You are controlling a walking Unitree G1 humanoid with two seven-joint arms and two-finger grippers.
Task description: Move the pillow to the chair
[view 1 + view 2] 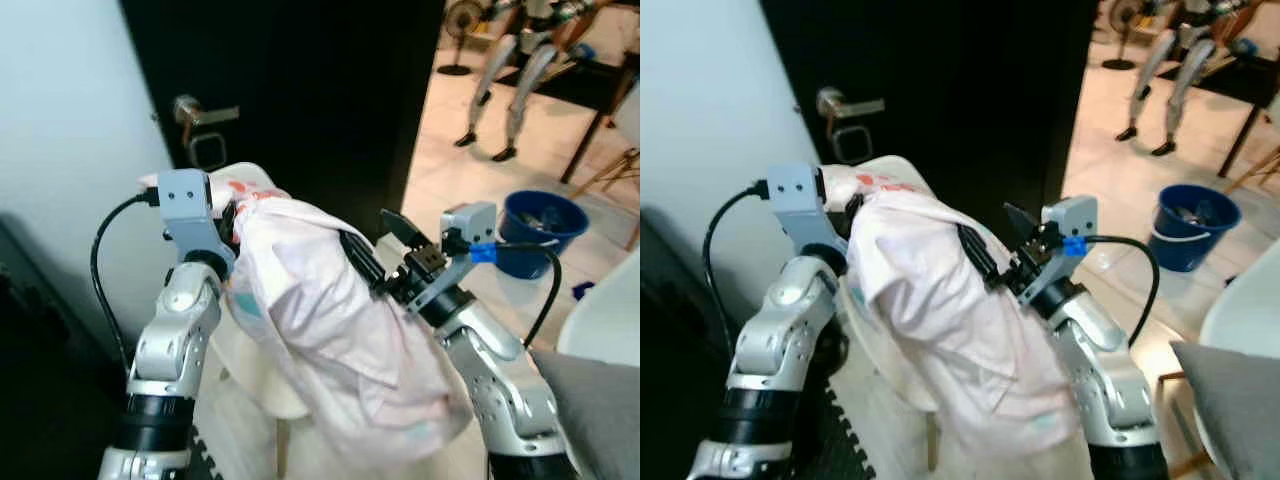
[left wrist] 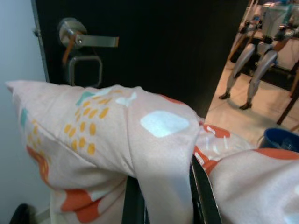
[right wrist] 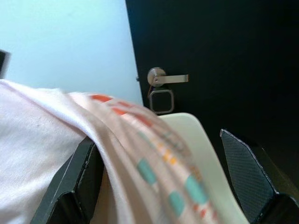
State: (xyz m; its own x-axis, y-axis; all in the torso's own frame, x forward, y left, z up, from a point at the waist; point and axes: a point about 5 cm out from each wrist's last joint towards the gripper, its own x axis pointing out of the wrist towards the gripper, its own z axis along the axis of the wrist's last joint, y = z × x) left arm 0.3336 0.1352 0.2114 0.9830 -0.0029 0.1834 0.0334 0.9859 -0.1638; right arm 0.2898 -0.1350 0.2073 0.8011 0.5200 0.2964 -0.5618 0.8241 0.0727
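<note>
You hold the pillow (image 1: 330,330) up in front of the cream chair (image 1: 895,170) back by the dark door (image 1: 300,90). Your left gripper (image 2: 161,196) pinches a fold of it; the right gripper (image 3: 163,186) spreads wide across it, seemingly not clamping. Setting it down on the chair and releasing appear left.

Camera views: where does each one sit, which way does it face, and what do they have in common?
Left eye: head, looking down on pillow held between left gripper and right gripper, both arms showing.
Right eye: same scene, plus blue bucket.
Left wrist: along its fingers pinching pillow fabric, towards the black door.
Right wrist: along open fingers over the pillow and chair back.
Shared: the door handle.
</note>
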